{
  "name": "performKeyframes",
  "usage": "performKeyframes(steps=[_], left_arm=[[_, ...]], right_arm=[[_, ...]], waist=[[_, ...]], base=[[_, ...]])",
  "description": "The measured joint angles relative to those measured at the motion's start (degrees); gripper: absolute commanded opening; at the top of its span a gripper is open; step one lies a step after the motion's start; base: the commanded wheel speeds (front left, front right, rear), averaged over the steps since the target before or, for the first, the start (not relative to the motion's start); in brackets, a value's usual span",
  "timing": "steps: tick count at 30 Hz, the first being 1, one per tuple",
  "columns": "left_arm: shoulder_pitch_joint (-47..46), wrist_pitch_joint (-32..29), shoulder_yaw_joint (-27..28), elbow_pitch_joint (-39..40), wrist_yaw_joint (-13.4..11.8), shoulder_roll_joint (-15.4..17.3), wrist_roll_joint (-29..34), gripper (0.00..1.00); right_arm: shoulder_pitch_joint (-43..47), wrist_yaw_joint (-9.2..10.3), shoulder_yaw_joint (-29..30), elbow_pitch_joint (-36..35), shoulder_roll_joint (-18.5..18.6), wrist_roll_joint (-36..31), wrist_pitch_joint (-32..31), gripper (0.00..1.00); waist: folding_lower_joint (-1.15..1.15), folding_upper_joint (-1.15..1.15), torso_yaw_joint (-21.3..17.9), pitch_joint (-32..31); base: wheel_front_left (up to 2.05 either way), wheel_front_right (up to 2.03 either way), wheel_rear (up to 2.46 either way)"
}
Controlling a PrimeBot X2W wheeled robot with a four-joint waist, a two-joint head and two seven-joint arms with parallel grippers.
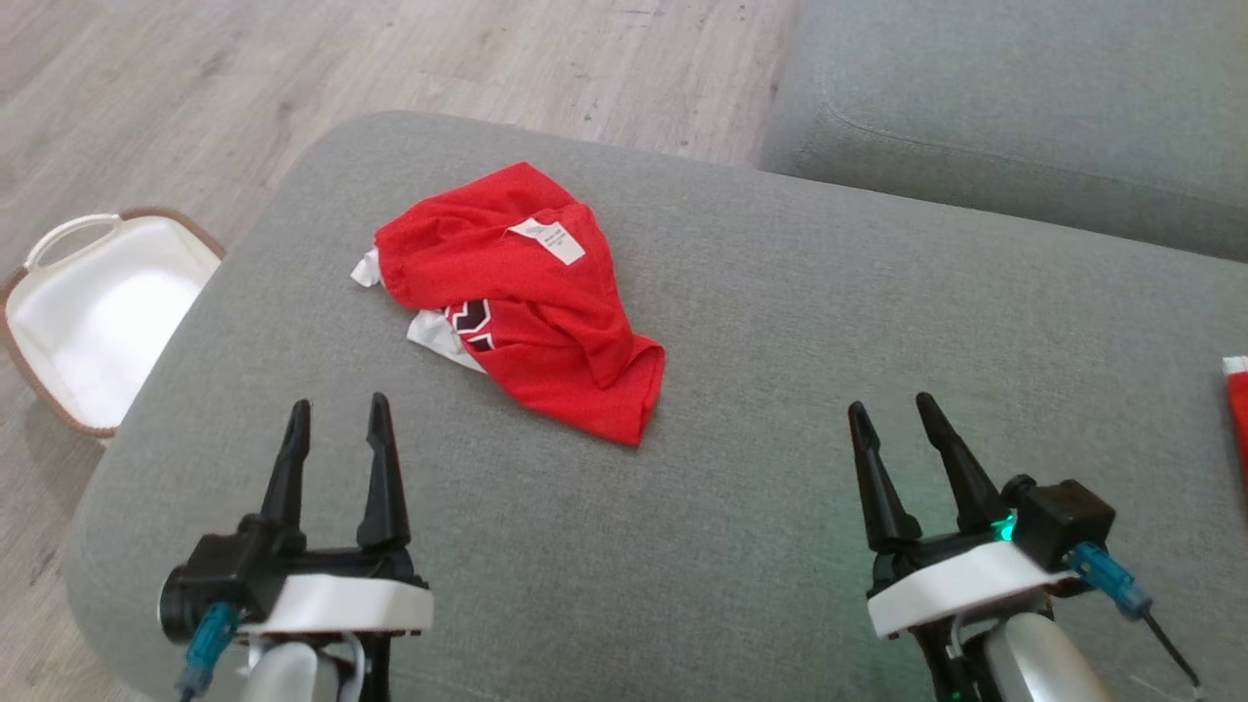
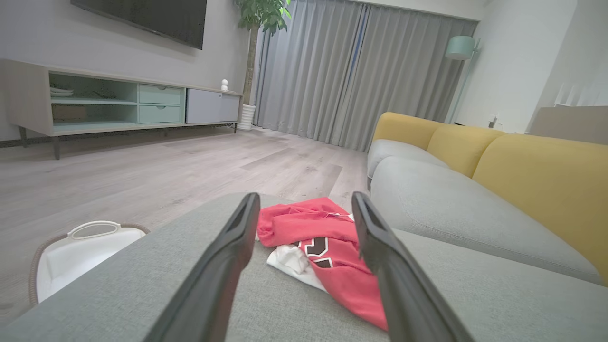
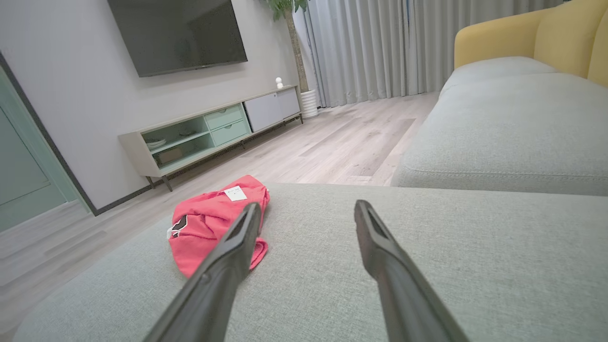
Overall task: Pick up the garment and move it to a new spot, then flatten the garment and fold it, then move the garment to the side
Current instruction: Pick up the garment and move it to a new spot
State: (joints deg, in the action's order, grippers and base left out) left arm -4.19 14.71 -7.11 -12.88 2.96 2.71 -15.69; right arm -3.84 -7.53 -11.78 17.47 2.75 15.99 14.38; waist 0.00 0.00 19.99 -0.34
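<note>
The garment (image 1: pixel 526 292) lies crumpled on the grey ottoman (image 1: pixel 780 390), toward its far left; red mesh with white bits, a black print and a white tag on top. The left wrist view has the garment (image 2: pixel 327 247) just beyond the fingers; the right wrist view has the garment (image 3: pixel 209 223) ahead to the left. My left gripper (image 1: pixel 336 414) hovers open near the front left, a short way short of the cloth. My right gripper (image 1: pixel 892 409) is open at the front right, well apart from it. Neither holds anything.
A white basket (image 1: pixel 97 312) with a brown rim stands on the wood floor left of the ottoman. A grey sofa seat (image 1: pixel 1024 107) adjoins at the far right. A red and white cloth edge (image 1: pixel 1236 400) shows at the right border.
</note>
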Motion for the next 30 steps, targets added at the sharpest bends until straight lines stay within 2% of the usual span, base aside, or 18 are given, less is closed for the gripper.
performKeyframes(steps=[4, 9, 14, 20, 24, 30], left_arm=[[-0.1, 0.0, 2.0, -0.9, 0.2, 0.0, 0.8, 1.00], [-2.5, 0.0, 3.5, -4.3, 1.8, 0.9, 3.0, 1.00], [-13.3, -0.2, 2.2, -12.0, 3.2, 4.5, 4.8, 1.00], [-28.1, -6.0, -4.3, -22.4, 4.3, 7.5, 4.8, 1.00], [-36.5, -12.3, -14.0, -27.1, 4.6, 10.0, -4.2, 1.00], [-44.7, -22.1, -26.3, -29.8, 4.6, 15.9, -18.0, 1.00]], right_arm=[[0.0, 0.00, -0.9, -0.1, 0.0, 0.2, 0.0, 1.00], [-0.3, 0.00, -0.4, -0.5, 0.0, 0.0, 0.0, 1.00], [-1.0, 0.00, 1.3, -1.1, 0.0, -1.4, 0.0, 1.00], [-4.8, 0.00, 3.1, -2.3, 0.0, -2.8, 0.0, 1.00], [-7.2, 0.00, 2.3, -2.6, 0.0, -3.9, 0.0, 1.00], [-10.5, 0.00, 2.9, -4.1, 0.1, -4.1, 0.0, 1.00]], waist=[[0.00, 0.00, 0.4, 0.6], [0.00, 0.00, -0.7, 2.5], [0.01, 0.00, -2.5, 5.5], [0.01, 0.00, -4.7, 9.8], [0.02, 0.00, -6.5, 13.0], [0.02, 0.00, -9.9, 17.3]], base=[[0.00, 0.00, 0.00], [0.00, 0.00, 0.00], [0.00, 0.00, 0.00], [0.00, 0.00, 0.00], [0.00, 0.00, 0.00], [0.00, 0.00, 0.00]])
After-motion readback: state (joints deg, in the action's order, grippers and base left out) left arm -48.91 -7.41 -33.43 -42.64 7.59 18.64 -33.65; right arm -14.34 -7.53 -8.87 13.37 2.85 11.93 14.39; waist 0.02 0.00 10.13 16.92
